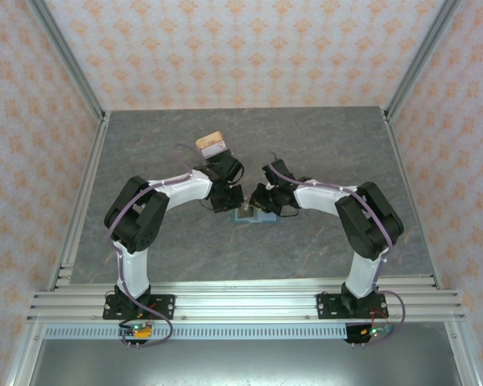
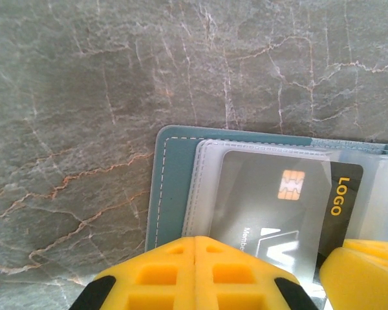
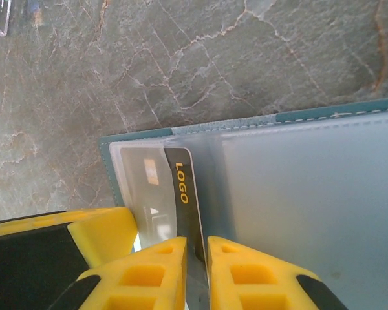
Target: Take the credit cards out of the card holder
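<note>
card holder (image 2: 171,187) cropped right, card (image 2: 271,206) base apparently hidden

Open passage: the table (image 1: 145,153) is bare along its left, right and far margins. Mid-table is congested. The left gripper (image 2: 194,248) and right gripper (image 3: 197,248) converge over the card holder (image 2: 171,187), their fingers just beside each other, with no passage between. A small orange-and-white object lies just behind the left wrist. Walls (image 1: 32,121) and frame posts (image 1: 70,56) close three sides.
</note>
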You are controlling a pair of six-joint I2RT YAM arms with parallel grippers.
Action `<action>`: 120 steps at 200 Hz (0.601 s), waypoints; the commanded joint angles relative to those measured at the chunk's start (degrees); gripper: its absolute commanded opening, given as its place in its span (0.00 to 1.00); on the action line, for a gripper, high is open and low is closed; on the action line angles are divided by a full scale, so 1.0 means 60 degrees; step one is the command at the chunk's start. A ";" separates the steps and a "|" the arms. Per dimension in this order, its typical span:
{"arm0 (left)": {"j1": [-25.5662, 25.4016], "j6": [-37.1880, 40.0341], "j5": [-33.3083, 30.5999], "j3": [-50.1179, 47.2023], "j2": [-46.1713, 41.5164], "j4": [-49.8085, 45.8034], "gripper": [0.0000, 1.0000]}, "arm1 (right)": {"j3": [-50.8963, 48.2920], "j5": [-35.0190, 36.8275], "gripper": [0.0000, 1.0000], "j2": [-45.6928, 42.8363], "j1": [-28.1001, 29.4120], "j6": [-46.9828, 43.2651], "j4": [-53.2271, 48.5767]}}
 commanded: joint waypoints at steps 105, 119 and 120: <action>0.0048 0.0023 0.0117 -0.0381 0.0371 -0.0110 0.00 | -0.0103 -0.0715 0.15 0.0111 -0.0016 0.0419 0.0806; 0.0054 0.0022 0.0127 -0.0369 0.0367 -0.0115 0.00 | -0.0082 -0.0688 0.14 0.0127 -0.0012 0.0413 0.0761; 0.0049 0.0030 0.0128 -0.0375 0.0371 -0.0108 0.00 | -0.0082 -0.0684 0.14 0.0130 -0.0009 0.0412 0.0759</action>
